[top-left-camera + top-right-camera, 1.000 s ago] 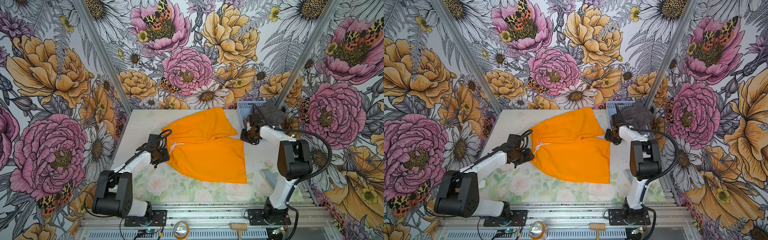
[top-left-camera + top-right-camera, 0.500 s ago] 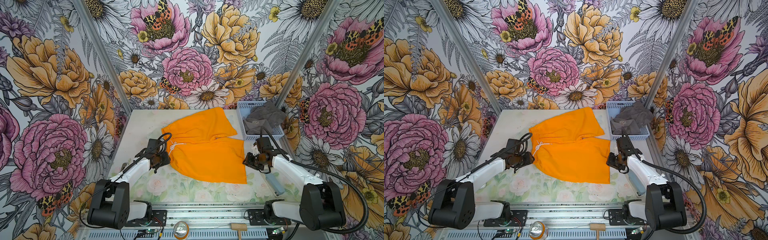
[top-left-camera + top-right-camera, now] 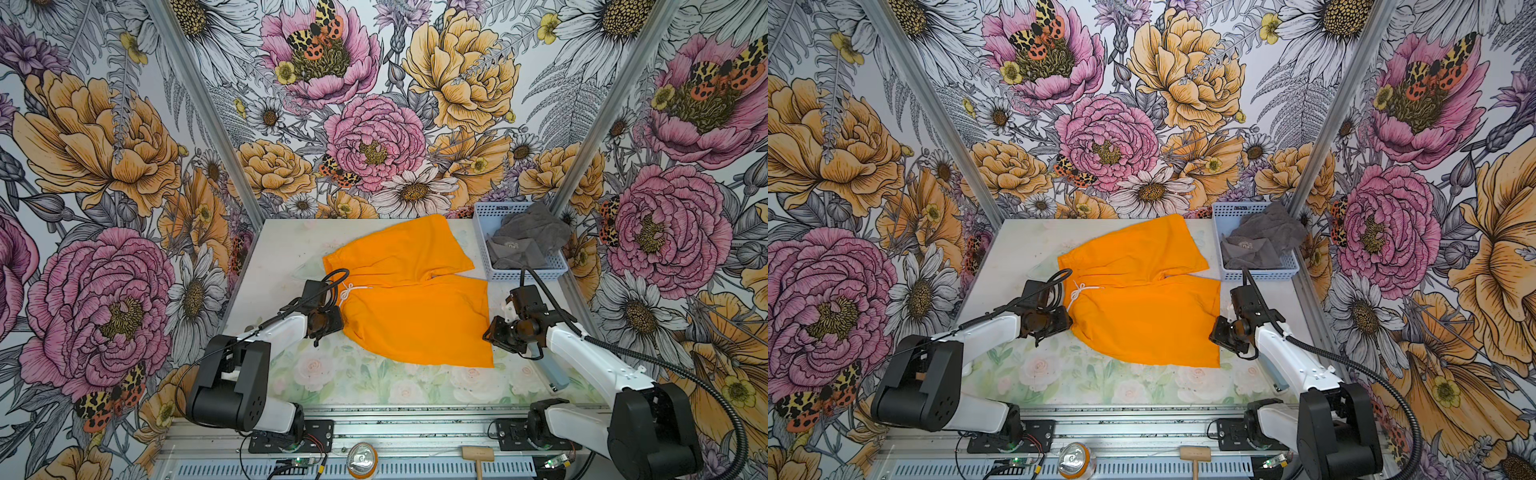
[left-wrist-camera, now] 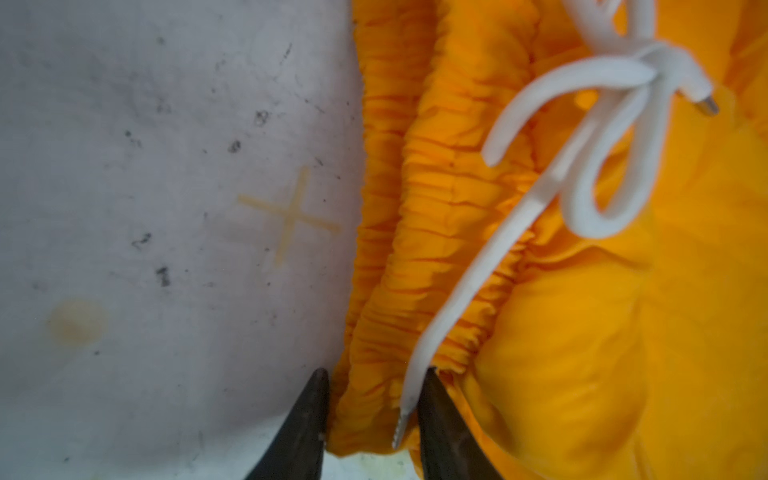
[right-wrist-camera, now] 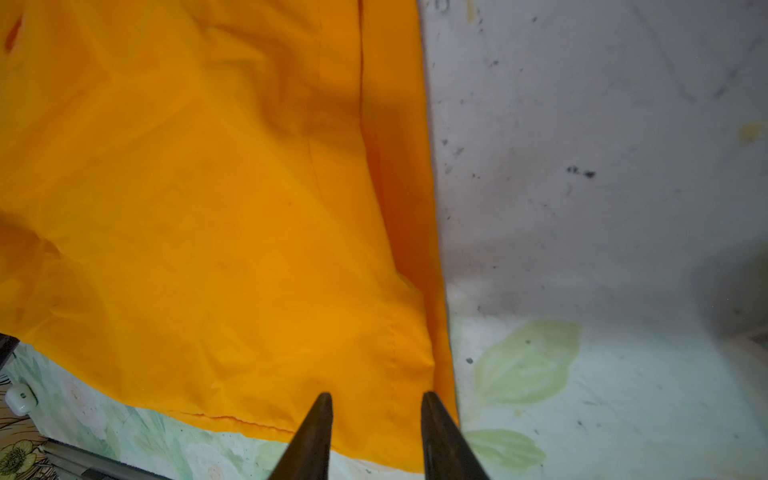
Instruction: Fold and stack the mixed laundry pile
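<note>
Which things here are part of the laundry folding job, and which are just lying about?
Part of the job: orange shorts, spread flat; grey towel, crumpled in the blue basket.
Lying about: the blue basket itself; drinks can and wooden mallet at the front edge.

Pale blue perforated basket [image 3: 528,272] sits upper right on desk [image 3: 282,249], by the back wall. Floral wallpaper [image 3: 374,137] all round. Bottom centre: drink can [image 3: 361,459], small wooden mallet [image 3: 478,455] to its right. Faint yellow cross [image 4: 289,216] marked on the desk.
</note>
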